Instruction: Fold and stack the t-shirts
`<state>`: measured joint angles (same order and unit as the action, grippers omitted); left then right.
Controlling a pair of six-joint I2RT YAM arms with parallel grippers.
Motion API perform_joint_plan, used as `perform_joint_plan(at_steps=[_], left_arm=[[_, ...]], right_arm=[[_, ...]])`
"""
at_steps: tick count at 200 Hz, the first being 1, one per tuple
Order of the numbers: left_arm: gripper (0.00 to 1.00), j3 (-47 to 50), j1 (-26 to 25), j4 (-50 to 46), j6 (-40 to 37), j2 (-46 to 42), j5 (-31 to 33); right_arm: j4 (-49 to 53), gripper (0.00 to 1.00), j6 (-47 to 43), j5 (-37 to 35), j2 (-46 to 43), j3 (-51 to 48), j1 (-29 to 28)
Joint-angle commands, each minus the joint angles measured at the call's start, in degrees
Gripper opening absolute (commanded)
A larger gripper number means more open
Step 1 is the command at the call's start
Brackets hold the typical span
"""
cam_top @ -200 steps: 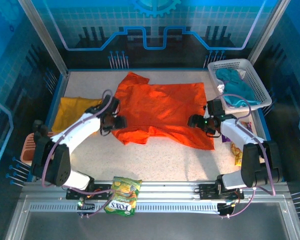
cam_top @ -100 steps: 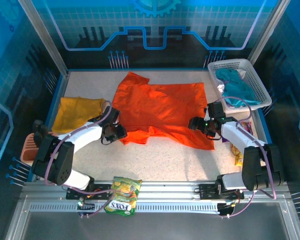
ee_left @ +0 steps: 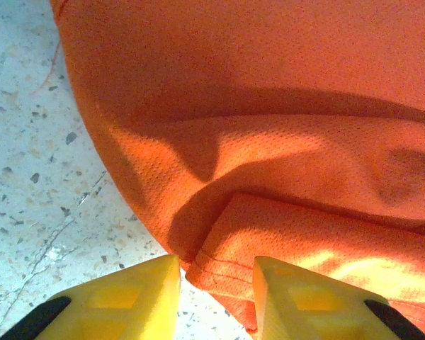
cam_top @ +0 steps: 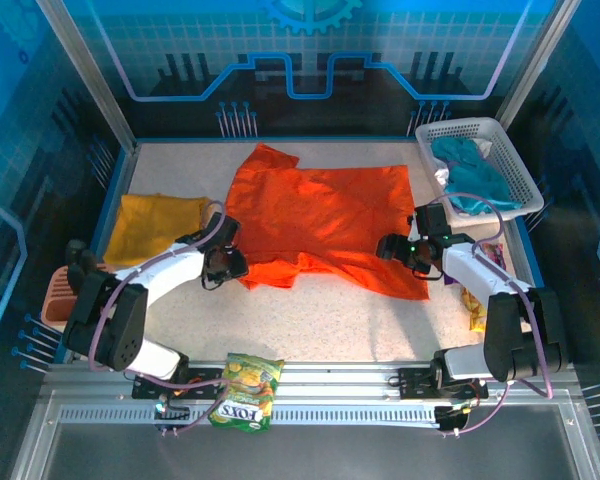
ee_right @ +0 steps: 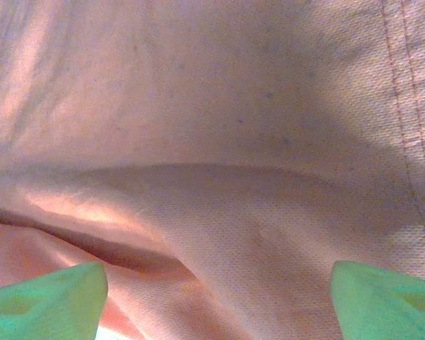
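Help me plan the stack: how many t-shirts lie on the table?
2: the orange t-shirt spread mid-table; the yellow t-shirt folded at the left edge. Teal cloth in the basket could be another.

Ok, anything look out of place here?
Yes: a snack bag sits on the front rail, off the table. The orange shirt lies askew, its near hem rumpled.
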<state>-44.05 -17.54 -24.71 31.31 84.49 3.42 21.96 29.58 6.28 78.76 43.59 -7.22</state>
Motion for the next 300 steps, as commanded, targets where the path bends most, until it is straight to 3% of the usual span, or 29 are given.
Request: perform_joint_plan(at_steps=[1,38,102,144,167,203,231,300], left_arm=[[0.34,-1.6,0.0,0.0,-1.3,2.0,1.2],[0.31,-1.7,-0.1,0.9,-1.1,3.0,0.9],[0.13,-1.8,-0.6,0.4,-0.3,2.6,0.5],[0.00,-2.4,-1.3,-2.7,0.3,-0.5,0.2],[0.00,-2.5,-2.9,-6.5,2.1,-4.3,-1.5],[0.00,-1.5,-8.0,-14.1,7.9,-14.5,-4.0],[0.00,1.5,-14.7,-18.1,16.0,-22.1,-4.2],[0.00,9.5,-31.0,-21.3,34.4,-30.4,-4.1]], right_arm=[[0.7,0.82,0.0,0.7,0.1,1.2,-0.5],[0.7,0.82,-0.1,0.5,0.0,1.1,-0.5],[0.3,0.82,0.1,1.1,0.8,1.4,-0.4],[0.5,0.82,0.0,0.7,0.7,1.2,-0.4],[0.8,0.82,-0.1,0.0,0.4,1.1,-0.1],[1.4,0.82,0.3,-1.4,0.1,0.6,0.9],[1.3,0.82,0.1,-1.5,0.0,0.3,1.6],[2.0,0.82,-0.5,-1.9,1.5,1.8,2.2]])
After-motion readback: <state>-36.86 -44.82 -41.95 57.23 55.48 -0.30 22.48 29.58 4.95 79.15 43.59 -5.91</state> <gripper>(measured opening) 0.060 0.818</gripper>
